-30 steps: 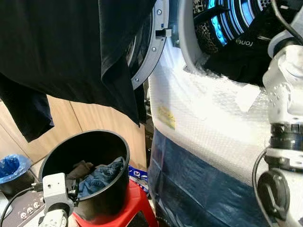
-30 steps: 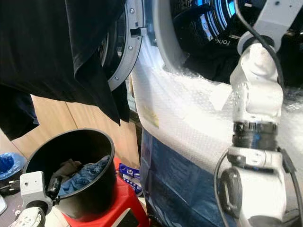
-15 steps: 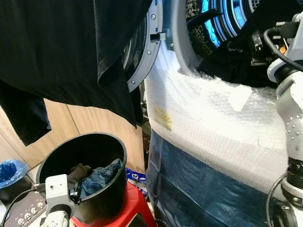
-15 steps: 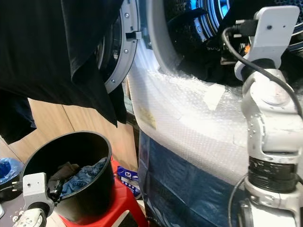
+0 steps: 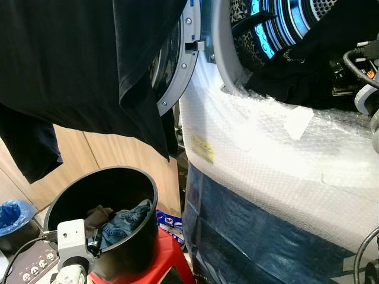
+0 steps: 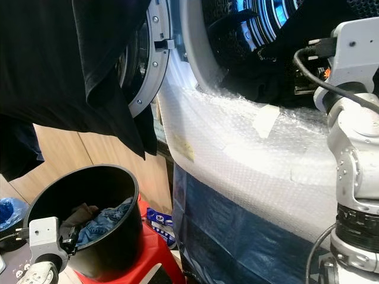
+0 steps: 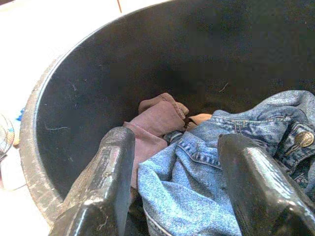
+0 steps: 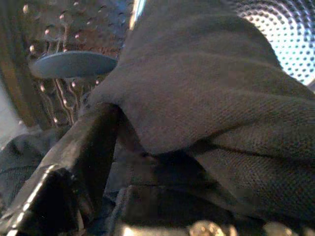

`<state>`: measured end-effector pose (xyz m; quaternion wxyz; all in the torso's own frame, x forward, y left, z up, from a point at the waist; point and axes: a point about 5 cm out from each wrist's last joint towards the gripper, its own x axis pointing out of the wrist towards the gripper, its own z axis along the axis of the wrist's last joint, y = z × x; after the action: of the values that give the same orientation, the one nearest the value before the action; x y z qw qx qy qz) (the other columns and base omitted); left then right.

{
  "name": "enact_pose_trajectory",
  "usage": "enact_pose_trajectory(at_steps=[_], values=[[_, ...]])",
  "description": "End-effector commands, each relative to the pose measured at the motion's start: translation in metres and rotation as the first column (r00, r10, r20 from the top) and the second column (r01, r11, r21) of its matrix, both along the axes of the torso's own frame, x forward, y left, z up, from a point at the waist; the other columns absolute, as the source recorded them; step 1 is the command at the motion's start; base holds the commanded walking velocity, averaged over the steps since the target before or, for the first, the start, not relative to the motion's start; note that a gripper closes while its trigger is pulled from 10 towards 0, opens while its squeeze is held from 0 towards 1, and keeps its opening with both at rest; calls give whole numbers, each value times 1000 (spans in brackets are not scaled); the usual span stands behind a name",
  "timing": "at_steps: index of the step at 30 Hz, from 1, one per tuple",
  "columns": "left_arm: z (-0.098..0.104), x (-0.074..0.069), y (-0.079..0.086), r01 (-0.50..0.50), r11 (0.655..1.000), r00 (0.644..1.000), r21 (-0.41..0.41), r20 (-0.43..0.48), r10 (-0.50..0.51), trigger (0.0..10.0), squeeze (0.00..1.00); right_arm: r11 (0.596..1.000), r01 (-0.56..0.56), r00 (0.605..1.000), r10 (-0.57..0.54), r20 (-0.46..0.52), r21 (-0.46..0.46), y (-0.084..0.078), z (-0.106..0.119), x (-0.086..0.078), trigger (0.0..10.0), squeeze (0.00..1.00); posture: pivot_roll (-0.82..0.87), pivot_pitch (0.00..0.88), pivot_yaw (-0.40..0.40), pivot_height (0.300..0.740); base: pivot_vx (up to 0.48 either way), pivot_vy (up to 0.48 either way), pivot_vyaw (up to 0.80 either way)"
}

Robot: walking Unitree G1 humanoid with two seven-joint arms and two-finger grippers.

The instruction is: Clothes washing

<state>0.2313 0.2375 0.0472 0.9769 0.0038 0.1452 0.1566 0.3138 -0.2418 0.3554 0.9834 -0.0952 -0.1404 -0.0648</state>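
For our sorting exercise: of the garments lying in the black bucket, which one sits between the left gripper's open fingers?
The blue denim garment, with stitched seams and a metal button. It lies between the left gripper; the brown garment lies beyond, deeper in the black bucket.

Home laundry corner, open front-loading washing machine (image 5: pixel 249 89), black bucket (image 5: pixel 127 236) of clothes, wooden cabinets (image 5: pixel 89 154)

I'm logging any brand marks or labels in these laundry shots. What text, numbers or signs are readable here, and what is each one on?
No text reads clearly.
Yellow sticker on the washing machine's bubble wrap: print too small to read.
White tape patch on the wrap: blank.
Metal button on the jeans in the black bucket: embossing too blurred.
Blue and white packet behind the red stool: print illegible.
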Motion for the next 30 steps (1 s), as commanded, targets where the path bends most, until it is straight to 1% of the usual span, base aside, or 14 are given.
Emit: enact_pose_trajectory(at_steps=[1, 4, 5, 7, 8, 9, 11, 12, 13, 14, 16, 20, 23, 30], values=[[-2, -1, 3, -12, 1000, 1000, 2, -14, 12, 10000, 0, 998, -11, 997, 6, 82, 63, -3, 16, -8, 10000, 0, 80, 0, 83, 740, 0, 0, 0], [-1, -1, 3, -13, 1000, 1000, 3, -13, 13, 10000, 0, 995, -24, 994, 14, 108, 92, -3, 18, -8, 10000, 0, 80, 0, 83, 740, 0, 0, 0], [-1, 0, 4, -15, 1000, 1000, 4, -9, 15, 10000, 0, 964, -114, 972, 58, 227, 241, 4, 27, -11, 10000, 0, 77, 0, 88, 740, 0, 0, 0], [0, 1, 5, -14, 1000, 1000, 4, -5, 14, 10000, 0, 898, -239, 937, 114, 329, 369, 21, 31, -12, 10000, 0, 72, 0, 90, 740, 0, 0, 0], [1, 2, 4, -12, 1000, 1000, 4, -4, 12, 10000, 0, 830, -337, 912, 171, 372, 445, 38, 26, -11, 10000, 0, 70, 0, 89, 740, 0, 0, 0], [1, 2, 4, -11, 1000, 1000, 4, -3, 11, 10000, 0, 807, -365, 906, 192, 378, 464, 43, 24, -11, 10000, 0, 70, 0, 89, 740, 0, 0, 0], [1, 3, 3, -9, 1000, 1000, 3, -2, 9, 10000, 0, 716, -458, 879, 272, 393, 528, 61, 14, -10, 10000, 0, 72, 0, 90, 740, 0, 0, 0], [1, 3, 2, -8, 1000, 1000, 3, -1, 8, 10000, 0, 689, -498, 861, 321, 395, 527, 69, 9, -11, 10000, 0, 79, 0, 86, 740, 0, 0, 0], [2, 4, 2, -9, 1000, 1000, 0, 3, 9, 10000, 0, 595, -580, 814, 420, 401, 556, 85, -3, -13, 10000, 0, 75, 0, 87, 740, 0, 0, 0], [2, 4, 2, -9, 1000, 1000, 0, 3, 9, 10000, 0, 595, -580, 814, 420, 401, 556, 85, -3, -13, 10000, 0, 75, 0, 87, 740, 0, 0, 0], [2, 4, 1, -9, 1000, 1000, -1, 5, 9, 10000, 0, 513, -599, 795, 473, 380, 615, 90, -16, -13, 10000, 0, 80, 0, 84, 740, 0, 0, 0], [2, 3, 3, -13, 1000, 1000, -1, 6, 13, 10000, 0, 551, -601, 788, 531, 312, 580, 88, -29, -16, 10000, 0, 81, 0, 82, 740, 0, 0, 0], [2, 3, 4, -15, 1000, 1000, 0, 7, 15, 10000, 0, 611, -587, 800, 538, 266, 531, 79, -35, -17, 10000, 0, 80, 0, 84, 740, 0, 0, 0], [3, 4, 3, -13, 1000, 1000, -2, 11, 13, 10000, 0, 653, -596, 796, 558, 235, 468, 63, -40, -26, 10000, 0, 79, 0, 85, 740, 0, 0, 0]])
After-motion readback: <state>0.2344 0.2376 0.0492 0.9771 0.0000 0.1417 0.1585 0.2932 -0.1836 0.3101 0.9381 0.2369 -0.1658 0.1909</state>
